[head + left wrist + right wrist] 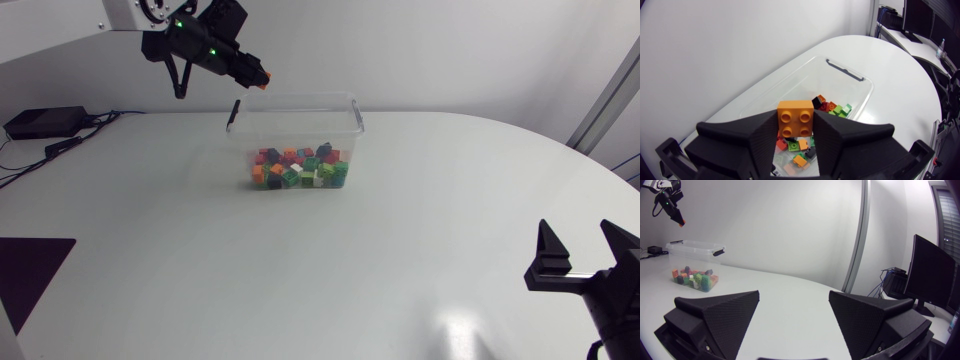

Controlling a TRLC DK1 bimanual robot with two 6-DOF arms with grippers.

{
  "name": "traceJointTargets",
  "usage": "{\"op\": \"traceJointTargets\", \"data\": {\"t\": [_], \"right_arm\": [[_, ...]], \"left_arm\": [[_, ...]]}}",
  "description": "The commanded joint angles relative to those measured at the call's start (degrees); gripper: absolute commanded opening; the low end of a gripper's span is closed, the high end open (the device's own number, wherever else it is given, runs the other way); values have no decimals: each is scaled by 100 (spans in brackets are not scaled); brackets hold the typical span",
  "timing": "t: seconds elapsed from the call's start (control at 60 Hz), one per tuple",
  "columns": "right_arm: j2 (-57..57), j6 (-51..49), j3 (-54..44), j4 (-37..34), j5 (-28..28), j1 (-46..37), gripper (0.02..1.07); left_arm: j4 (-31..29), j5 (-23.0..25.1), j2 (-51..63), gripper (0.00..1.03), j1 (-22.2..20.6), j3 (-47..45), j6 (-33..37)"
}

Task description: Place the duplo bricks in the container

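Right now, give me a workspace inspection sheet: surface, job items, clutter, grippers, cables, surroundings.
Surface: white rounded table.
Job's things: clear plastic container holding many mixed-colour duplo bricks; one orange duplo brick held above it.
Clutter: black box at the table's far left.
Grippers: left gripper, jaws shut on the orange duplo brick; right gripper, jaws open, empty.
Cables: black cables beside the black box.
Surroundings: computer monitor and window with blinds beyond the table.

The container [300, 128] is clear, glossy plastic, and the orange brick [796, 118] is smooth, shiny plastic. The fingers [722, 312] of my right gripper [794, 297] are matt black with a fine grainy texture. The white table [200, 250] is smooth with a faint sheen.
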Motion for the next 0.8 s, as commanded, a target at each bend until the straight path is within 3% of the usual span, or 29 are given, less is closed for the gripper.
{"op": "traceJointTargets", "data": {"t": [0.0, 0.083, 0.15, 0.167, 0.183, 0.233, 0.5, 0.65, 0.783], "right_arm": [[-25, 134, -99, -19, 55, 54, 102], [-25, 134, -99, -19, 55, 45, 102], [-34, 134, -99, -19, 55, 45, 102], [-34, 134, -99, -19, 55, 45, 102], [-25, 134, -99, -19, 55, 45, 102], [-34, 134, -99, -19, 55, 54, 102], [-25, 134, -99, -19, 55, 45, 102], [-25, 134, -99, -19, 55, 45, 102], [-25, 134, -99, -19, 55, 54, 102]], "left_arm": [[240, -98, 334, 32, -30, 197, -254], [460, -300, 484, 44, -109, 197, -281], [636, -573, 580, 67, -197, 197, -245], [732, -757, 633, 81, -232, 197, -245], [785, -810, 642, 88, -241, 197, -245], [838, -871, 686, 99, -250, 241, -237], [662, -1135, -70, 99, -56, 4, -35], [609, -1144, -905, 99, 409, -647, -70], [1022, -1082, -1995, 99, 963, -1684, 9]]}}
